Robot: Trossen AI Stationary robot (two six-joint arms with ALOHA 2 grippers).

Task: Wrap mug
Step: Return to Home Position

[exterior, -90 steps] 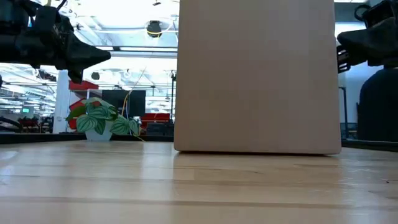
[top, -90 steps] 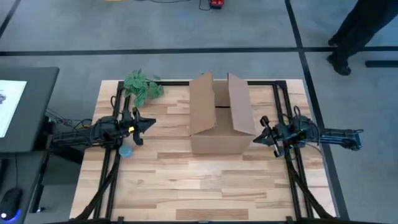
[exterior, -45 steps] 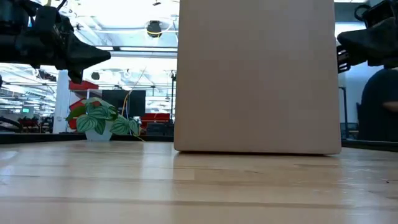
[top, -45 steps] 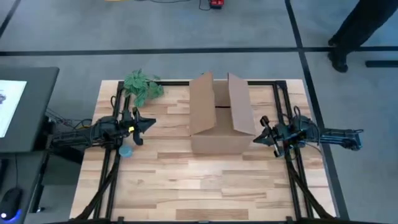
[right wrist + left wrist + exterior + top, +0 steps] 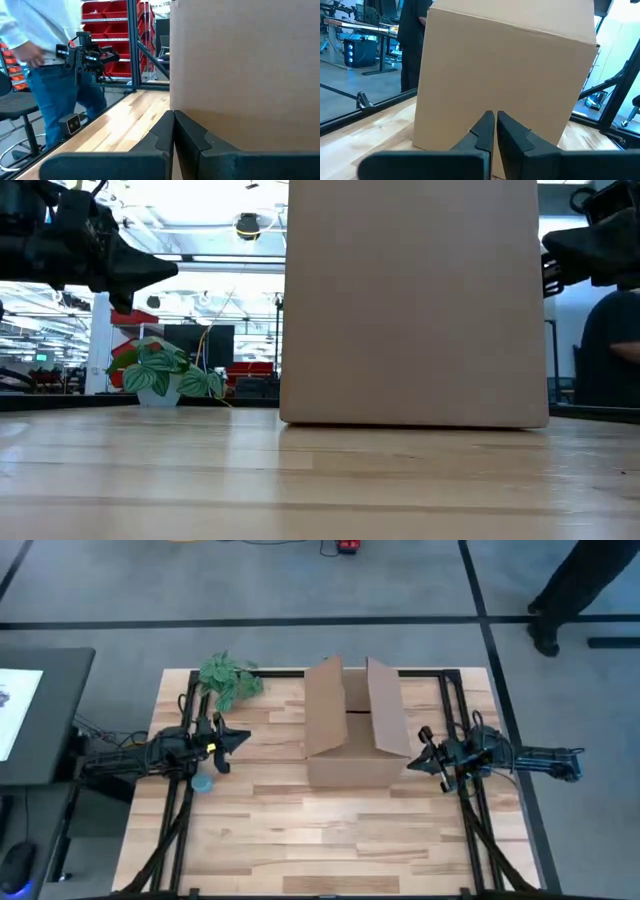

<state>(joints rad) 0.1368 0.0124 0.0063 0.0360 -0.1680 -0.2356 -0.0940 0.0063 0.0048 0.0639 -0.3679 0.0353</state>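
**Risks (judged)**
- Box (image 5: 350, 755) stands mid-table w/ its two long flaps upright and a gap between them, not lying flat. An arm swinging across on its way home could clip a flap or shove the box along the table (image 5: 300, 840).
- Right end effector (image 5: 173, 114) sits just beside the box's right wall, tips aimed at it. Any fwd drift would mean contact. Left end effector (image 5: 495, 116) is further off, over the table's left side, also aimed at the box.
- Small blue item (image 5: 202, 782) lies on the table under the left arm and could get knocked if that arm drops. Can't tell what it is.
- Person (image 5: 30, 75) stands beyond the table edge; keep clear of arm travel.
- Plant (image 5: 230, 675) at the far left corner, well apart; low concern.

**End effectors**
- Left: fingers pressed together, holding nothing, touching nothing.
- Right: same, fingers together and empty.

**Task item**
- Mug not visible in any view. Presumed inside the box; unconfirmed.
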